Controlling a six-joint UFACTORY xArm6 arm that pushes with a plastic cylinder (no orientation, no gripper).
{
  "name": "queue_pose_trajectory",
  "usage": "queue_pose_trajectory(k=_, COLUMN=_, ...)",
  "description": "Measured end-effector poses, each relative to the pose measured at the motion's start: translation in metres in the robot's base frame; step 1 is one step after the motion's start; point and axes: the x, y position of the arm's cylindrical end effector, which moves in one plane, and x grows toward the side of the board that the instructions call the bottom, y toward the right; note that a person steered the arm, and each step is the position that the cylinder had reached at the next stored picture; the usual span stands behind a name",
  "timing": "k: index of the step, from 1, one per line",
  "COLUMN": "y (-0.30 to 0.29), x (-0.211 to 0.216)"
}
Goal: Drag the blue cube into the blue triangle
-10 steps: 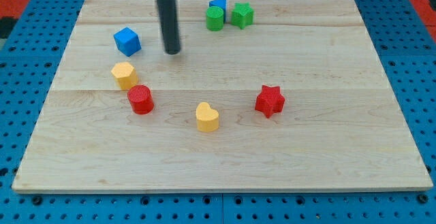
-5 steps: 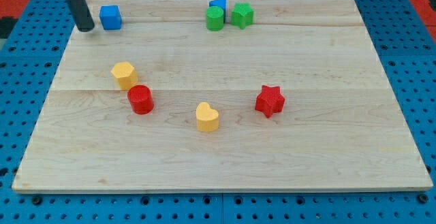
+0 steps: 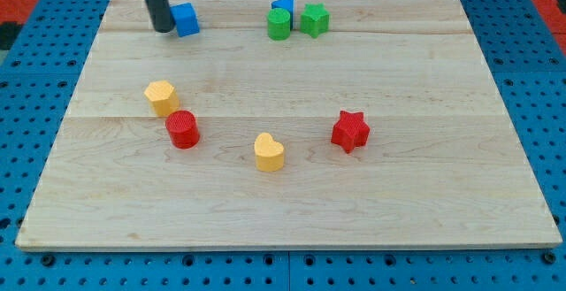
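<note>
The wooden desk (image 3: pixel 292 194) is carrying the blocks. My tip (image 3: pixel 164 29) is pressing against the blue cube (image 3: pixel 186 19) from the view's left; there are no jaws. The blue triangle (image 3: pixel 284 5) is sitting well right, partly hidden behind the green cylinder (image 3: pixel 279 25).

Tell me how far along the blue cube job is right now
Done: my tip is set against the view's left side of the blue cube, near the board's top edge. In hand: pushing it toward the view's right. Left: a clear stretch of bare board separates the cube from the blue triangle, which sits behind the green cylinder, beside the green star-like block.
</note>
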Motion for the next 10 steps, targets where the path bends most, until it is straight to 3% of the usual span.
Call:
queue_pose_trajectory(k=2, y=0.000, x=-0.012)
queue_pose_trajectory(k=4, y=0.057, x=-0.026)
queue_pose_trajectory(k=6, y=0.073, x=-0.067)
queue_pose_trajectory(k=8, y=0.087, x=-0.051)
queue_pose_trajectory(k=9, y=0.095, x=-0.071)
queue_pose_trajectory(k=10, y=0.051, x=-0.055)
